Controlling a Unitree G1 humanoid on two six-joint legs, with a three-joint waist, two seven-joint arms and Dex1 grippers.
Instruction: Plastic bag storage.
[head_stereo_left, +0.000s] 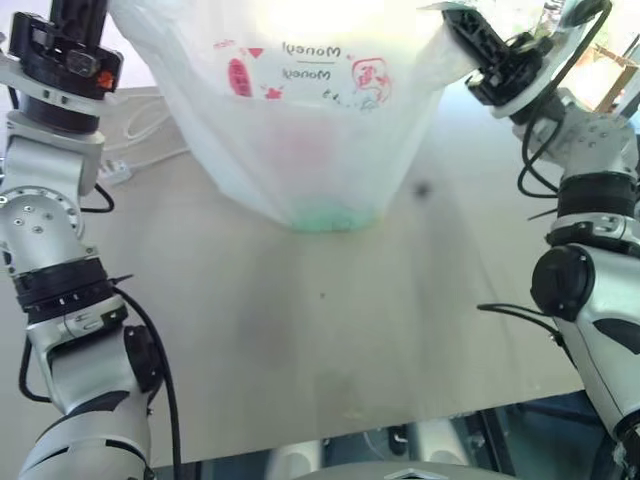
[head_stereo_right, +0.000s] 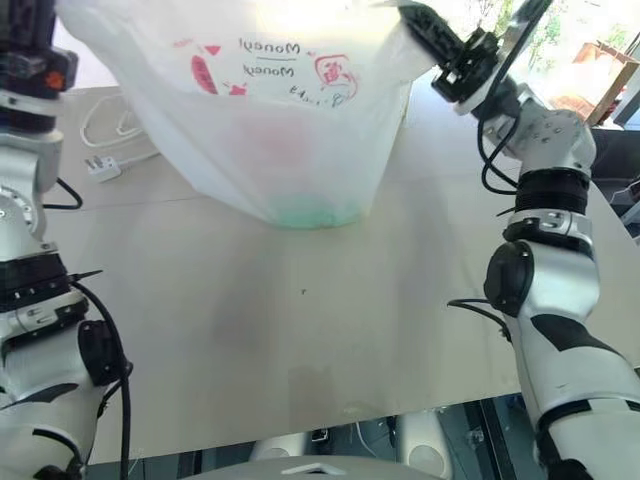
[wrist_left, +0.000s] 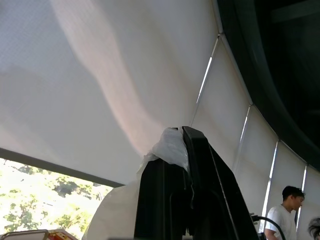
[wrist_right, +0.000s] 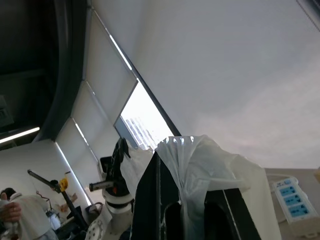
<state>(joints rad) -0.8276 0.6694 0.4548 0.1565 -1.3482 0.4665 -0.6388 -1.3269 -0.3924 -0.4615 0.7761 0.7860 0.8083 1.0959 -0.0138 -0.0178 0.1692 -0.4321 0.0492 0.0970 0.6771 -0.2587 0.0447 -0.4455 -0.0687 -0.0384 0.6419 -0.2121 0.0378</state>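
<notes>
The plastic bag (head_stereo_left: 300, 110), thin, white and translucent with red print, hangs spread between both raised grippers over the table (head_stereo_left: 330, 330). Its bottom, where something green and something pinkish show through, sags down to the tabletop or just above it. At the bag's right top corner my right gripper (head_stereo_left: 455, 25) is shut on a bunched handle (wrist_right: 192, 160). In the left wrist view my left gripper (wrist_left: 182, 137) is shut on a crumpled piece of the bag (wrist_left: 170, 147).
A white power strip (head_stereo_right: 100, 165) with its cable lies on the table at the back left. The table's front edge runs close to me. Some way off, a person (wrist_left: 287, 210) stands in the room, and a stand with equipment (wrist_right: 112, 185) is there too.
</notes>
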